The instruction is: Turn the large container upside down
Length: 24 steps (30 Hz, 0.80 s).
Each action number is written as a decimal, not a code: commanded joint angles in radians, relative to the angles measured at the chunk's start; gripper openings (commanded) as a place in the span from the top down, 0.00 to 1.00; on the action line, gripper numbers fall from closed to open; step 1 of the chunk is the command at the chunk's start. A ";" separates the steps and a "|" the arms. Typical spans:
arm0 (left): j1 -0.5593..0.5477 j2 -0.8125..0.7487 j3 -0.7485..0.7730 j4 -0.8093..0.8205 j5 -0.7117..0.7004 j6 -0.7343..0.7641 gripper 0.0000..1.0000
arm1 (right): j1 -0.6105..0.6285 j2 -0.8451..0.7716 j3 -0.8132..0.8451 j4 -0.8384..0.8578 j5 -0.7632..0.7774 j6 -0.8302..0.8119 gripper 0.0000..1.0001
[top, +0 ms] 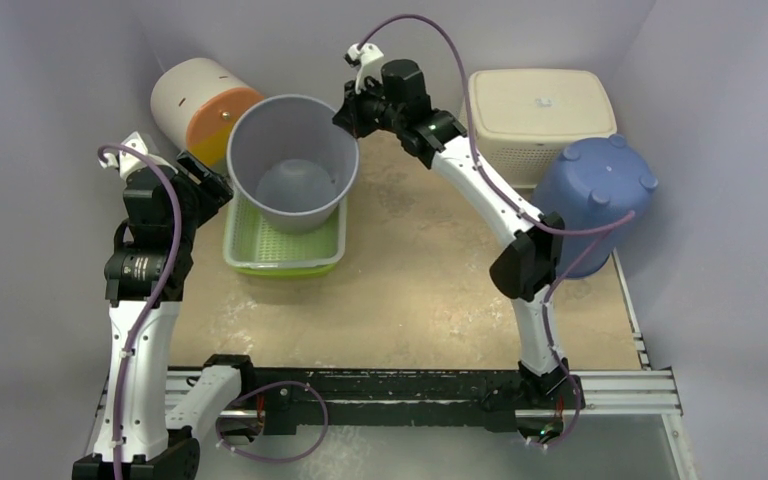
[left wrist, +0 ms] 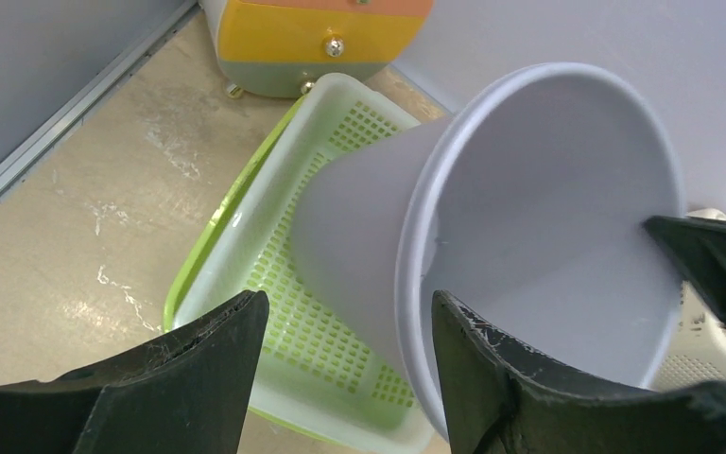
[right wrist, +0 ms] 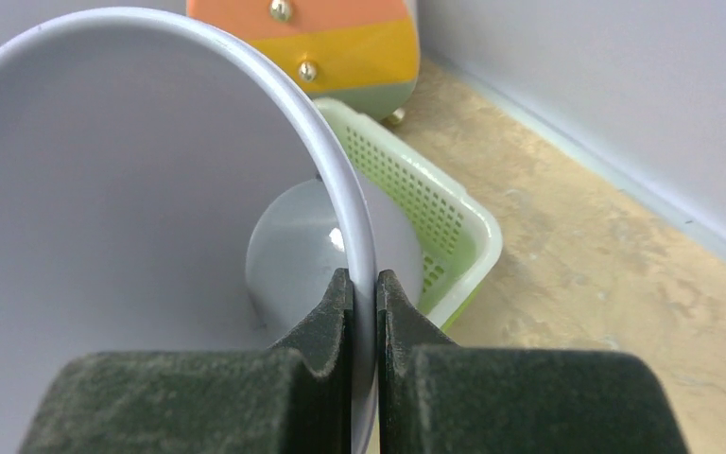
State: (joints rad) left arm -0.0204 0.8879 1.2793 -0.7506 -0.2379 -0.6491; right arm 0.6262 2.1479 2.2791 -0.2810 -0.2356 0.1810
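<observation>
- The right fingers (right wrist: 329, 317) are pressed together on the rim of the large grey container (top: 293, 160). One finger is inside the mouth and the other is against the outer wall.
- Below those fingers the container leans, mouth open upward. Its base is down inside the green mesh basket (top: 285, 252), which lies on the tabletop (top: 410, 290).
- The left fingers (left wrist: 210, 374) are spread apart and hold nothing. Mostly the green basket shows through the gap between them, with the container's outer wall and part of its rim to one side. The rim is just beside one finger, but contact cannot be told.
- The two sets of fingers sit at opposite sides of the rim, with the open mouth between them.
- The basket's low walls ring the container's base, under and ahead of the left fingers.
- Beyond both sets of fingers, near the basket's far corner, is a striped drawer unit (top: 205, 110) with orange and yellow fronts and small knobs. It is close behind the container's rim.
- On the outer side of the right fingers, bare tabletop runs to the wall.
- Well apart from the right fingers, beside that arm, are a cream lidded box (top: 540, 110) and a blue tub (top: 600, 190) standing bottom up.
</observation>
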 commanded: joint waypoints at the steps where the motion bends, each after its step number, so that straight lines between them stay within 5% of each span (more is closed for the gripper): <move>1: 0.005 -0.008 0.035 0.016 -0.014 0.022 0.36 | -0.031 -0.210 0.052 0.062 0.104 -0.074 1.00; 9: 0.006 0.002 0.026 0.023 -0.007 0.026 0.37 | -0.065 -0.379 -0.053 0.173 0.149 -0.064 1.00; 18: 0.006 -0.007 0.023 0.017 -0.007 0.025 0.37 | -0.074 -0.436 -0.212 0.180 0.415 -0.278 1.00; 24: 0.005 -0.007 0.017 0.019 -0.001 0.020 0.37 | -0.072 -0.510 -0.403 0.311 0.746 -0.444 1.00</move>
State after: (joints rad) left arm -0.0204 0.8917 1.2793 -0.7506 -0.2394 -0.6422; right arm 0.5537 1.7206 1.9465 -0.1593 0.2409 -0.1280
